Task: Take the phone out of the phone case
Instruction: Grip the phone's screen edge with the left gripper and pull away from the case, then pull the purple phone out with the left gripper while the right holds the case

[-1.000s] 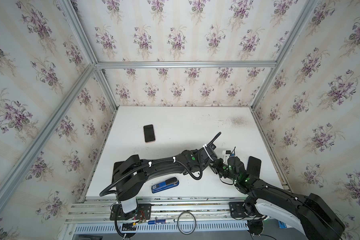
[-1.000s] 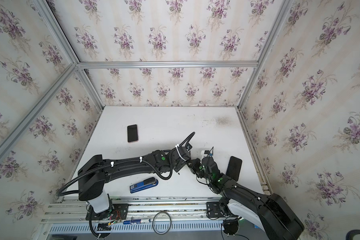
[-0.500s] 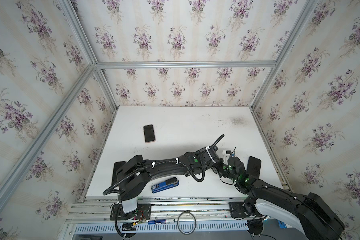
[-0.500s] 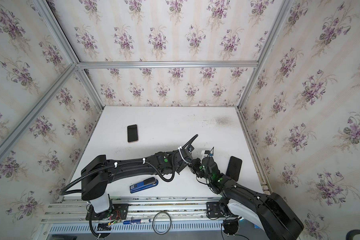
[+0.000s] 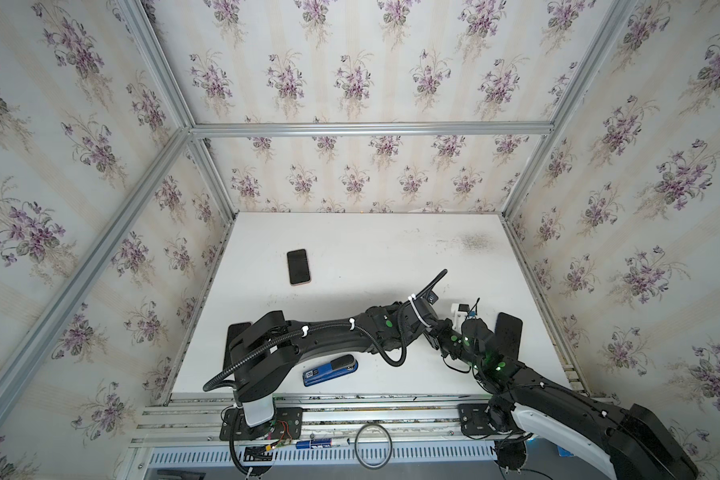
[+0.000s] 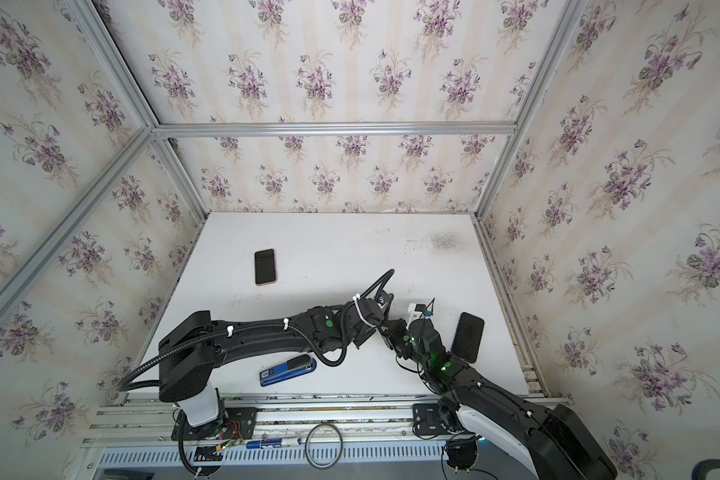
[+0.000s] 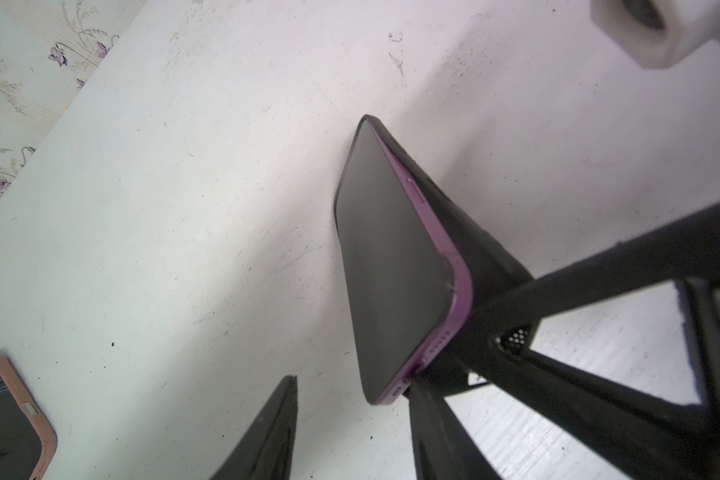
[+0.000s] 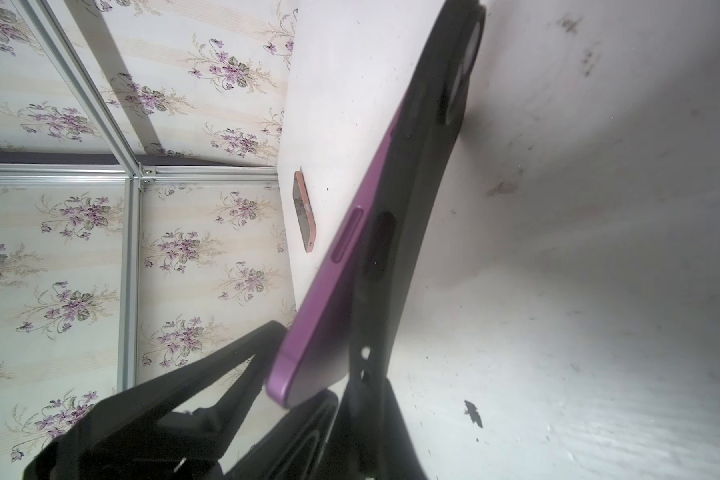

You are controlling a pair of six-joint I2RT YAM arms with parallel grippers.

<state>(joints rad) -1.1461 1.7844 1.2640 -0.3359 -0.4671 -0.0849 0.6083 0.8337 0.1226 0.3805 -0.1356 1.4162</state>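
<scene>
- The purple phone (image 7: 387,257) is held off the white table (image 5: 350,249), at about 4 o'clock from the table's centre in both top views, where the two arms meet.
- It is partly out of the black phone case (image 7: 458,232). The end with the ports has lifted clear and shows a purple edge. The far end sits inside the case, so the two form a narrow wedge.
- The right gripper (image 7: 472,332) is clamped tight on the loose corner of the phone case, beside the phone's port end. It grips the case alone.
- The left gripper (image 7: 356,384) is partly open and straddles the port end of the phone. One of its fingers (image 7: 433,428) is against the bottom edge, at the seam between phone and case. The other is on the screen side, with a strip of table showing between it and the glass in the left wrist view.
- The phone's dark screen faces the left wrist camera. The right wrist camera sees its purple side, with a long button on it.
- A pink-cased phone (image 5: 298,267) lies flat at about 10 o'clock from the table's centre, well apart from the arms.
- A blue stapler (image 5: 330,372) lies at about 7 o'clock, near the front edge and just beside the left arm.
- A flat black slab (image 5: 508,332) lies at 3 o'clock from the grippers, near the table's right edge.
</scene>
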